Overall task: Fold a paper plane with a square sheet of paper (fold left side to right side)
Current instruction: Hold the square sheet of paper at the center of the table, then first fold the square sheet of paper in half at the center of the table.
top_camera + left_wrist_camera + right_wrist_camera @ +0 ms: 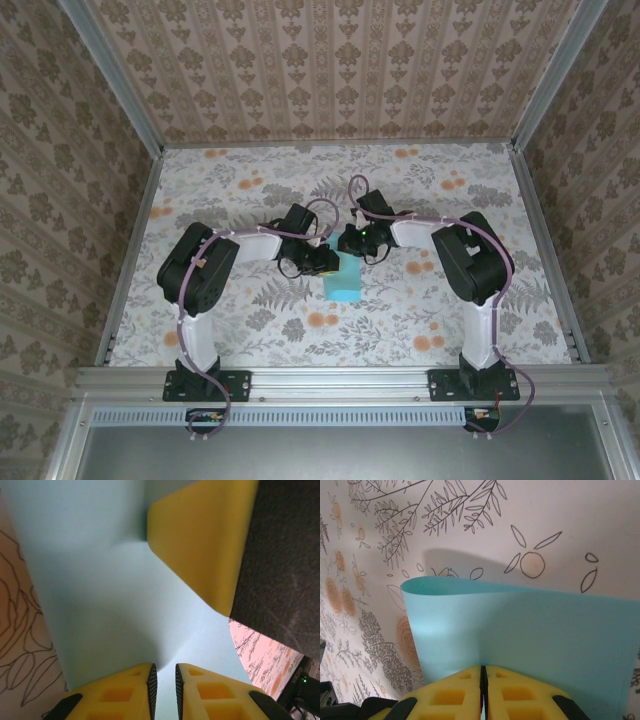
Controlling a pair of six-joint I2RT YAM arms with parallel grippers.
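The square sheet of paper is light blue and lies mid-table between my two grippers. In the right wrist view the paper bends over in a rounded loop along its far edge, and my right gripper is shut with its tips on the sheet. My left gripper rests its tips on the paper, its jaws a narrow gap apart with the sheet showing through. One yellow finger of the right gripper hangs close above. From above, the left gripper and right gripper nearly touch.
The floral tabletop has free room on every side of the sheet. Patterned walls and aluminium rails close in the left, right and back. The arm bases sit on the front rail.
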